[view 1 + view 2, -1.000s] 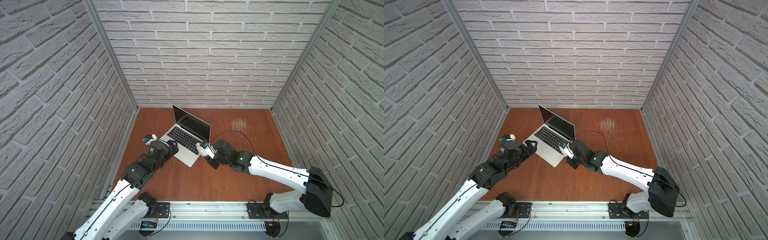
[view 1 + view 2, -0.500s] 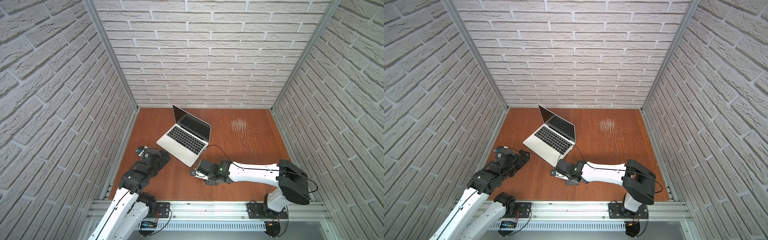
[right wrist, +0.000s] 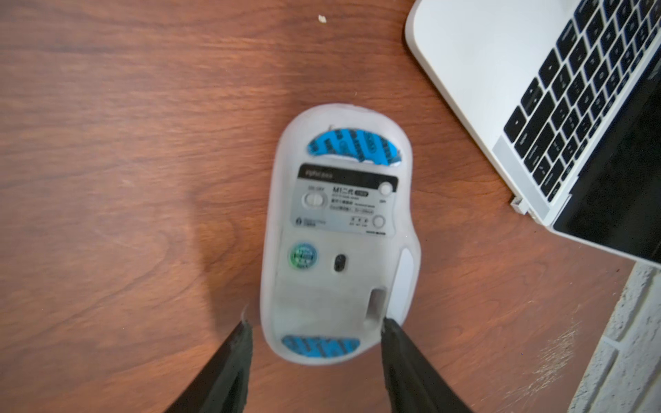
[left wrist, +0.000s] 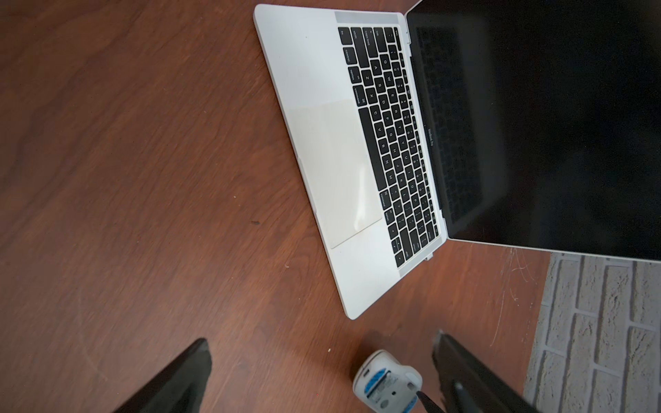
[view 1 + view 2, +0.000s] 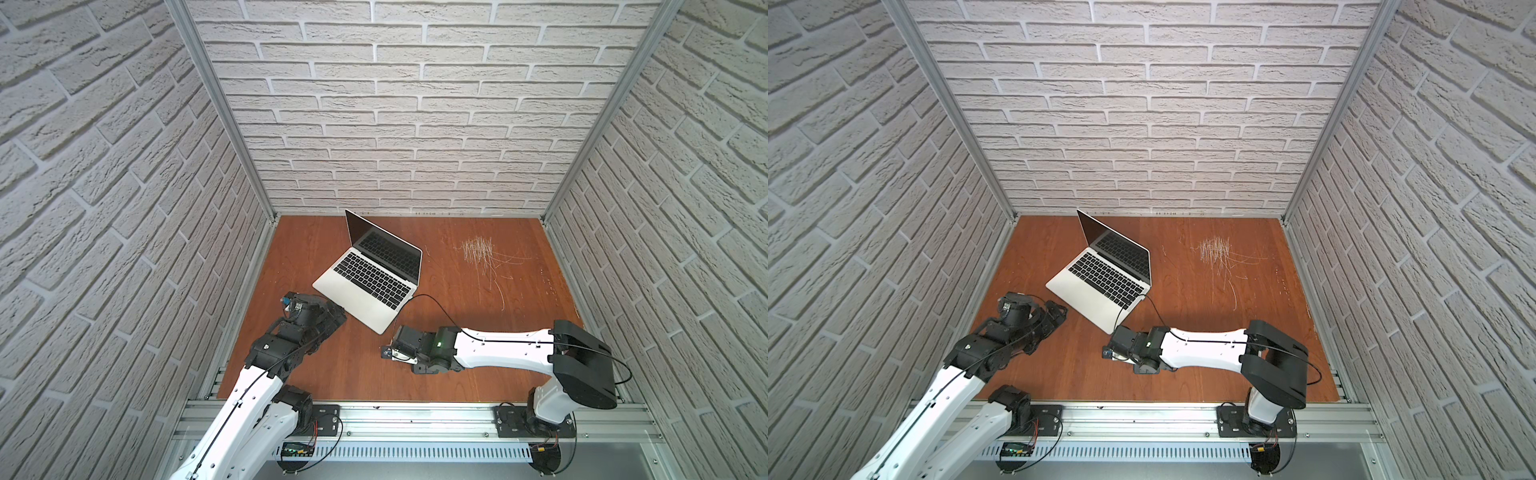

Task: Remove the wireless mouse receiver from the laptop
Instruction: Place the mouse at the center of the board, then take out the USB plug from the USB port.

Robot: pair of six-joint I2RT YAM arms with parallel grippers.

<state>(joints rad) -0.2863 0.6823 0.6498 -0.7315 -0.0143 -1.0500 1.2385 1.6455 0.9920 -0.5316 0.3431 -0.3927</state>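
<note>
The laptop [image 4: 339,161] carries "MacBook Pro" in small letters on the dark strip under its black screen. It stands open on the wooden table [image 5: 498,299], set at an angle in both top views.

Just off the laptop's front corner a white mouse [image 3: 339,243] lies belly-up. Its grey label [image 3: 345,202] reads "M1" followed by characters too blurred to make out. The label's black band holds a brand name that cannot be read. A round green sticker [image 3: 303,256] and two blue glide pads with dark print are equally illegible.

The receiver [image 3: 518,205] is a small pale stub sticking out of the laptop's side edge, at the keyboard end next to the hinge. It is plugged in.

The right gripper [image 3: 316,321] sits over the end of the mouse farthest from the laptop's front corner, its jaws partly spread to either side of that end. One finger [image 3: 243,343] shows a clear gap to the mouse. The other lies against or over the mouse's edge, so nothing is clamped. The receiver lies beyond the mouse from these jaws, well apart from them.

The left gripper [image 4: 321,336] is off the laptop's front edge with its jaws spread wide and nothing between them. From there the receiver [image 4: 431,256] shows at the laptop's far side, untouched.
</note>
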